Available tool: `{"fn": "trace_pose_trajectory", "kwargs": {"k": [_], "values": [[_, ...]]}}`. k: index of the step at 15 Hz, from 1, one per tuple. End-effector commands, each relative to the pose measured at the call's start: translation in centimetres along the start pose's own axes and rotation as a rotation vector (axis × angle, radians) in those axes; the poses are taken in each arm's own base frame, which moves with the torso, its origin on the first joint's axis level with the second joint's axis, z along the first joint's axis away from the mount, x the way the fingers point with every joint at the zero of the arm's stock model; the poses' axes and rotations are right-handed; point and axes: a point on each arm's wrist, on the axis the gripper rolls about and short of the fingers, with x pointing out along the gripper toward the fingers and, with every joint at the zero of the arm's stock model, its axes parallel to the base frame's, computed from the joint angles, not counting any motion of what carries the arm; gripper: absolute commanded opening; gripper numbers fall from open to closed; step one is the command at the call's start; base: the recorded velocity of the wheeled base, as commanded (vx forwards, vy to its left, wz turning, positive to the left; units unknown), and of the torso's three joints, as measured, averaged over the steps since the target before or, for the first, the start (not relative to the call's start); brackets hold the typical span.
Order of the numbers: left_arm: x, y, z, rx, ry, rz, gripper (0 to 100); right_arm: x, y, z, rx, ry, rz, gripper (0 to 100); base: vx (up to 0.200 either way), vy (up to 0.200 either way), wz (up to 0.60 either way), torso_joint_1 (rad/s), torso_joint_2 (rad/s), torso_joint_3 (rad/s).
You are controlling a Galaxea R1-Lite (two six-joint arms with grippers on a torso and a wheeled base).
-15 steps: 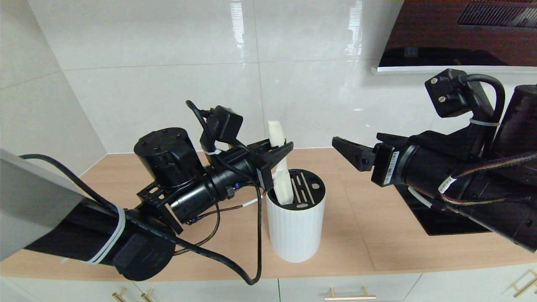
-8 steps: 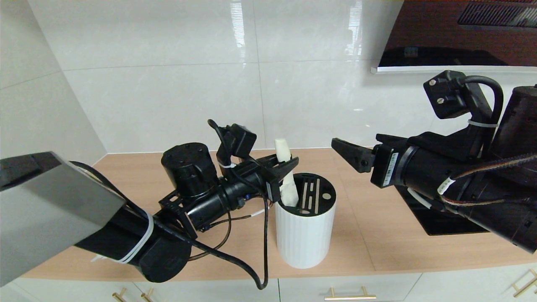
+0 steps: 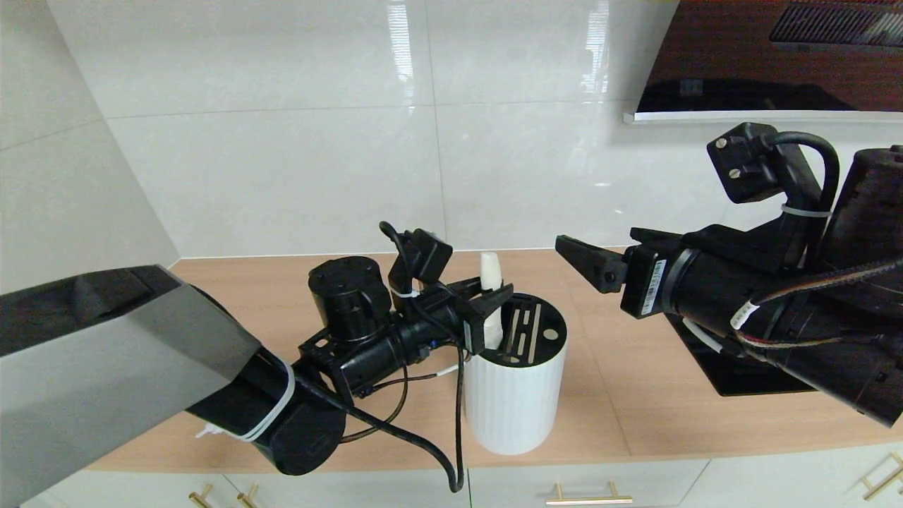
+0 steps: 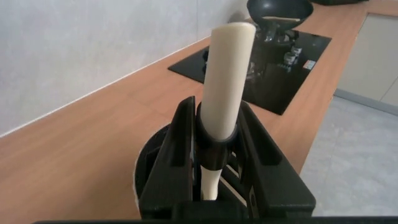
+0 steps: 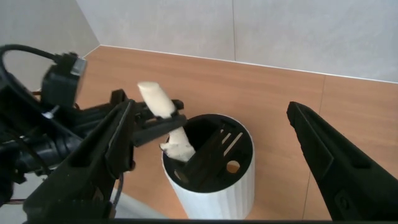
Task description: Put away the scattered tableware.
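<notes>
Left tool grips utensil upright, handle pointing up.

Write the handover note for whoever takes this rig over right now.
Left claw: shut on the cream-handled utensil, its lower end in the top of the white holder on the counter.
Right claw: open, holding nothing, beside the holder.
Done: utensil picked up and brought into the holder.
To do: push it down fully, let go, lift clear.

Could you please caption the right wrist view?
Left hand grips cream-handled utensil standing in white ribbed cylindrical holder.
</notes>
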Motion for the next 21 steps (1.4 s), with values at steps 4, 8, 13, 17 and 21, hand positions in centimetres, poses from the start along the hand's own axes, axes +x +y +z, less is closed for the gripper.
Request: {"fn": "trace_pose_trajectory", "kwargs": {"k": [4, 8, 13, 17, 21], "values": [[0.5, 0.1, 0.7, 0.012, -0.064, 0.028, 100, 0.1, 0.0, -0.1, -0.001, 0.002, -0.001, 100, 0.000, 0.000, 0.00, 0.000, 0.00, 0.000], [0.2, 0.0, 1.7, 0.022, -0.095, 0.031, 100, 0.0, 0.0, -0.1, -0.001, 0.002, 0.001, 100, 0.000, 0.000, 0.00, 0.000, 0.00, 0.000], [-1.1, -0.5, 6.3, 0.064, -0.272, 0.075, 100, -0.1, -0.1, -0.1, -0.001, 0.001, -0.002, 100, 0.000, 0.000, 0.00, 0.000, 0.00, 0.000], [-5.2, -1.0, 13.6, 0.068, -0.521, 0.143, 100, -1.6, -2.1, 0.7, -0.029, -0.032, -0.057, 100, 0.000, 0.000, 0.00, 0.000, 0.00, 0.000], [-11.3, 0.0, 16.1, 0.087, -0.567, 0.266, 100, -5.5, -3.8, -0.5, -0.041, -0.019, -0.074, 100, 0.000, 0.000, 0.00, 0.000, 0.00, 0.000]]}}
